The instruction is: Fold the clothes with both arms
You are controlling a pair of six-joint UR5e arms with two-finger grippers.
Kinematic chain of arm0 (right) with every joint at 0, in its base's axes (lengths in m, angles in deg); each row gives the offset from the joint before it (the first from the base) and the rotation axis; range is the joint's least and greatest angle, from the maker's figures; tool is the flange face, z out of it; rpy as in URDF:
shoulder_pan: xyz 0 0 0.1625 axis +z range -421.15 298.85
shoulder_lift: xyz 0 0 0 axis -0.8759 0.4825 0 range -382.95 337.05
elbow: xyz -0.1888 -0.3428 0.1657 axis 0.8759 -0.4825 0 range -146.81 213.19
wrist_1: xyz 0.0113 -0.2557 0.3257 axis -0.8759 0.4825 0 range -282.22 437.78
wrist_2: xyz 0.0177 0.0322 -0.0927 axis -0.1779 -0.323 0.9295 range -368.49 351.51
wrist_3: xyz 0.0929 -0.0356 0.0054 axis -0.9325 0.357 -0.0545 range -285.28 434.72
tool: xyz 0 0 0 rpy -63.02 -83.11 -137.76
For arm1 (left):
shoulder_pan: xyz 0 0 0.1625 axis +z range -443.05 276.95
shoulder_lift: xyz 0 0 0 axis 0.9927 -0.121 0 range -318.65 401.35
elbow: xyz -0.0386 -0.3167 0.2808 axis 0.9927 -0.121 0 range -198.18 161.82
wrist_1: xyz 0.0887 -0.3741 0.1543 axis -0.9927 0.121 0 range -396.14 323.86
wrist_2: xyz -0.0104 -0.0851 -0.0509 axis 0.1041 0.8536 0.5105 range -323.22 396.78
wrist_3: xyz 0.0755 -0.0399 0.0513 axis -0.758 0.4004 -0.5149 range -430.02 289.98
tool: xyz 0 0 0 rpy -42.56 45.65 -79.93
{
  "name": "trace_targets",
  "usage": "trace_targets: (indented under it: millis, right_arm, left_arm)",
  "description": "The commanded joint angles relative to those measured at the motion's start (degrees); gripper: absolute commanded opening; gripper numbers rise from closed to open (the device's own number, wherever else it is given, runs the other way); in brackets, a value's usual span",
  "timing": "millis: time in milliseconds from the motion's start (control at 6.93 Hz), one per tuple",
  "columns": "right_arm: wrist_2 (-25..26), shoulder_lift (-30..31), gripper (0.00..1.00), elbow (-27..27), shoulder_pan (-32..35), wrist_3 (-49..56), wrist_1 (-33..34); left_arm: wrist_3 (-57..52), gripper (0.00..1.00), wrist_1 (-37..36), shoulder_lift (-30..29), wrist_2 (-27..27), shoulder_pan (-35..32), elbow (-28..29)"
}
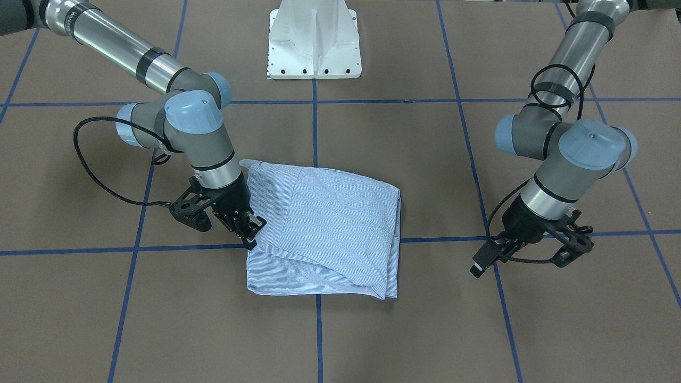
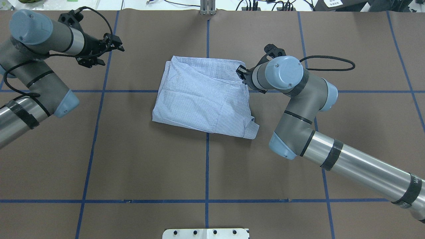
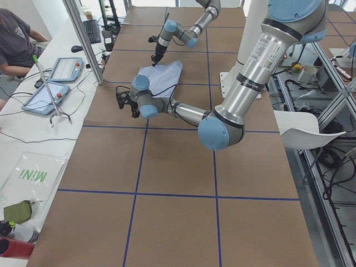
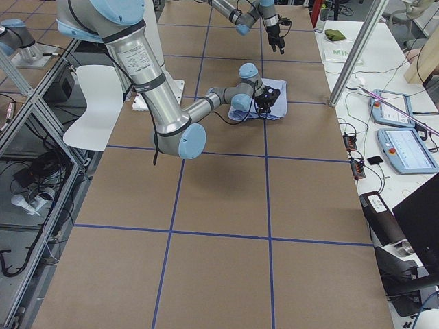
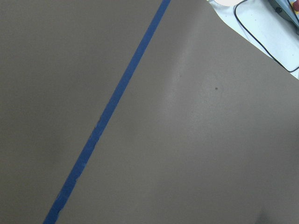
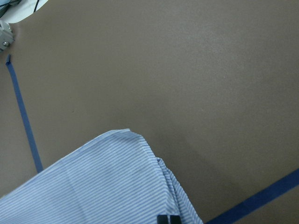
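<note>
"Starting overhead, where is the shirt (image 2: pixel 202 96) placed?"

"It is laid on the brown table (image 2: pixel 132 159) straight out from the white pedestal base (image 2: pixel 206 233), well apart from it, folded into a compact rectangle. The right gripper (image 2: pixel 241 73) is set at the shirt corner farthest from the base on the robot's right. The left gripper (image 2: pixel 103 52) is held even farther from the base, well off to the left, fingers spread, nothing held."

"What is added by the front-facing view?"

"The right arm (image 1: pixel 199 138) is seen bent at the elbow, wrist dropped steeply, fingers pressed at the shirt's edge. The left wrist is tipped toward the table, apart from the cloth."

"And the side views?"

"Nothing further is settled there; the grippers are too small."

"The wrist cameras?"

"Mostly table and a blue tape line (image 5: pixel 105 116) are shown by the left one. In the right one the fingertips (image 6: pixel 163 219) are seen closed together on the striped edge, so fabric appears pinched."

"How should the step be handled?"

"A last tidying of the fold is judged to be in hand. The pinched edge should be lined up with the layers beneath, let go only once flat, and the fingers lifted without the stack being dragged."
</note>
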Motion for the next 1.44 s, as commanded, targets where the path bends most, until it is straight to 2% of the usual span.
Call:
trace_targets:
  millis: [0, 289, 433, 1299]
  right_arm:
    - [-0.33, -1.51, 0.00, 0.20, 1.94, 1.03, 0.03]
    - [0.02, -4.93, 0.00, -0.24, 3.53, 3.31, 4.31]
    - [0.20, -5.29, 0.00, -1.81, 3.80, 3.49, 4.33]
    - [2.22, -16.36, 0.00, -20.25, 4.85, 3.85, 2.07]
  left_arm:
    - [0.08, 1.00, 0.00, -0.09, 0.00, 0.03, 0.06]
    - [0.08, 1.00, 0.00, -0.09, 0.00, 0.03, 0.06]
    - [0.25, 1.00, 0.00, -0.09, 0.00, 0.03, -0.03]
    - [4.21, 1.00, 0.00, -0.27, -0.09, 0.11, -1.17]
